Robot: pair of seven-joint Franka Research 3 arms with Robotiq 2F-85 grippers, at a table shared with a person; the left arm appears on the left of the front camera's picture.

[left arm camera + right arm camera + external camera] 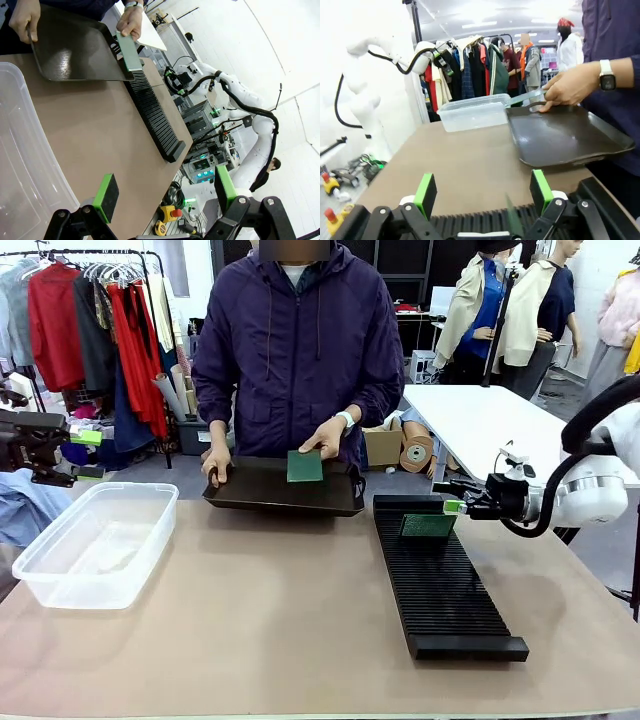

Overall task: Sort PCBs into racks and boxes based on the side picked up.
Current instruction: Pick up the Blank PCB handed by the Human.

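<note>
PCBs number two here. The first PCB (305, 466) is a green board pinched in the person's hand (325, 438), the one with a wristwatch, and held tilted over the far edge of a shallow black tray (250, 495). The right wrist view shows this board edge-on, so neither face can be read there. The person's other hand (215, 465) grips the tray's rim.

The second PCB (428, 525) stands upright in a slot near the far end of the long black ribbed rack (450, 600). Its bottom edge is hidden in the slots. In the right wrist view it is only a thin, blurred sliver at the bottom of the picture.

There is one rack, on the right of the tabletop (270, 610). One clear plastic tub (40, 570) sits on the left, and the single tray lies at the far side between them.

The right end effector (450, 498) hovers just above the second PCB. Its green pads (426, 195) are spread wide, touching nothing. The left end effector (165, 192) is partly cut off by the left edge of the front view. In its own wrist view it hangs beside the tub, fingers wide apart and gripping nothing.
</note>
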